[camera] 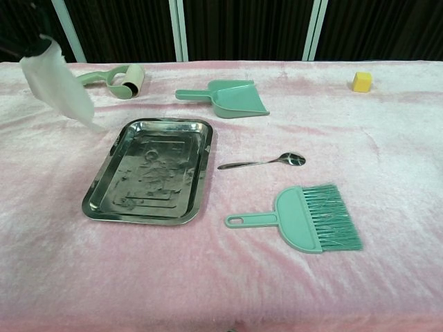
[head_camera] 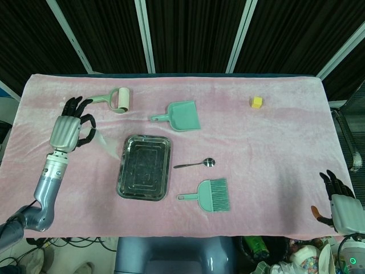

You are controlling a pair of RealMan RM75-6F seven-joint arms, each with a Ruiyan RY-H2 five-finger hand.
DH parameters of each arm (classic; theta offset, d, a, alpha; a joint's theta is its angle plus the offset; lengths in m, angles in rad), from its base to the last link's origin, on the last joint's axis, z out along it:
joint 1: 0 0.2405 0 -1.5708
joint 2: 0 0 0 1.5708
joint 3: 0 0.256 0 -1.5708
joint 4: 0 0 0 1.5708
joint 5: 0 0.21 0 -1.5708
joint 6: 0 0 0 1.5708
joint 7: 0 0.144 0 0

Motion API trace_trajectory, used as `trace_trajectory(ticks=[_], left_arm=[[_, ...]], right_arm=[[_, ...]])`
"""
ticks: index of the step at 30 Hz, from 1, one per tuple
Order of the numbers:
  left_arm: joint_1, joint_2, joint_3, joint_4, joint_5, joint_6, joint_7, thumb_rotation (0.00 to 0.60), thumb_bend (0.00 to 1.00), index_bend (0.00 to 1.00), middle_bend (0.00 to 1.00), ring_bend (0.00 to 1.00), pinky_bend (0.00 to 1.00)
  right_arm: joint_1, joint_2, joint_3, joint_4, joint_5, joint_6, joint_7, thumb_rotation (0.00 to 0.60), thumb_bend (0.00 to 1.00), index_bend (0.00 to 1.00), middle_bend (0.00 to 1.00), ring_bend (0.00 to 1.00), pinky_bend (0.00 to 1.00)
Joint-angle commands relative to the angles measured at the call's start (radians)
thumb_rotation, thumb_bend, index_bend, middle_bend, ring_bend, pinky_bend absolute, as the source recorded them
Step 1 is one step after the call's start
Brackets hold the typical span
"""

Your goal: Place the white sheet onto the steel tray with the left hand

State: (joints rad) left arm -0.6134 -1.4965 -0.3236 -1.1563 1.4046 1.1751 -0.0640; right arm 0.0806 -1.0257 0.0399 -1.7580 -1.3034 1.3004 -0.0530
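Note:
My left hand is raised above the table's left side, just left of the steel tray's far corner. It holds the white sheet by one edge. The thin, translucent sheet hangs off the cloth, its lower corner pointing toward the tray. The empty rectangular steel tray lies left of centre, its rim plain in the chest view. At the front right table edge, my right hand holds nothing, with its fingers apart. The chest view does not show it.
A pink cloth covers the table. A lint roller lies at the back left, close to my left hand. A green dustpan sits behind the tray, with a spoon and a green brush to its right. A yellow cube is far right.

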Motion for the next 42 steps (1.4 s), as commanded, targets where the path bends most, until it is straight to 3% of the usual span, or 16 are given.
trace_trajectory(ticks=[1,8,18,25,29,35,37,39,42], left_arm=[[-0.042,0.004,-0.035,-0.036,-0.022,0.006,0.053,0.600,0.45,0.62,0.14,0.00,0.00],[-0.090,-0.051,-0.048,-0.030,-0.005,0.054,0.051,0.600,0.45,0.63,0.14,0.00,0.00],[-0.112,-0.170,0.034,0.138,0.146,0.234,0.008,0.600,0.44,0.65,0.18,0.00,0.01],[-0.186,-0.209,-0.039,0.186,0.061,0.166,0.024,0.600,0.44,0.65,0.18,0.00,0.01],[-0.225,-0.231,-0.051,0.208,0.043,0.139,0.017,0.600,0.44,0.65,0.18,0.00,0.01],[-0.220,-0.250,-0.014,0.220,0.073,0.179,0.002,0.600,0.44,0.65,0.18,0.00,0.01],[-0.202,-0.253,0.014,0.222,0.091,0.204,-0.009,0.600,0.44,0.65,0.18,0.00,0.01],[-0.150,-0.247,0.076,0.235,0.134,0.264,-0.008,0.600,0.44,0.65,0.18,0.00,0.01],[-0.118,-0.242,0.106,0.236,0.148,0.294,-0.021,0.600,0.44,0.65,0.18,0.00,0.01]], right_arm=[[0.001,0.000,0.000,-0.001,0.001,-0.002,0.000,0.600,0.24,0.00,0.01,0.09,0.15],[0.002,0.002,0.001,-0.003,0.008,-0.006,0.002,0.600,0.24,0.00,0.01,0.09,0.15],[0.004,0.006,0.000,-0.007,0.019,-0.017,0.002,0.600,0.24,0.00,0.01,0.09,0.15],[0.006,0.007,0.001,-0.010,0.027,-0.022,-0.001,0.600,0.24,0.00,0.01,0.09,0.15],[0.006,0.008,0.001,-0.012,0.032,-0.025,-0.004,0.600,0.24,0.00,0.01,0.09,0.15],[0.007,0.010,0.002,-0.014,0.035,-0.026,0.000,0.600,0.24,0.00,0.01,0.09,0.15],[0.007,0.011,0.002,-0.015,0.037,-0.028,0.002,0.600,0.24,0.00,0.01,0.09,0.15],[0.007,0.013,0.002,-0.016,0.037,-0.029,0.005,0.600,0.24,0.00,0.01,0.09,0.15],[0.008,0.014,0.001,-0.017,0.038,-0.032,0.006,0.600,0.24,0.00,0.01,0.09,0.15]])
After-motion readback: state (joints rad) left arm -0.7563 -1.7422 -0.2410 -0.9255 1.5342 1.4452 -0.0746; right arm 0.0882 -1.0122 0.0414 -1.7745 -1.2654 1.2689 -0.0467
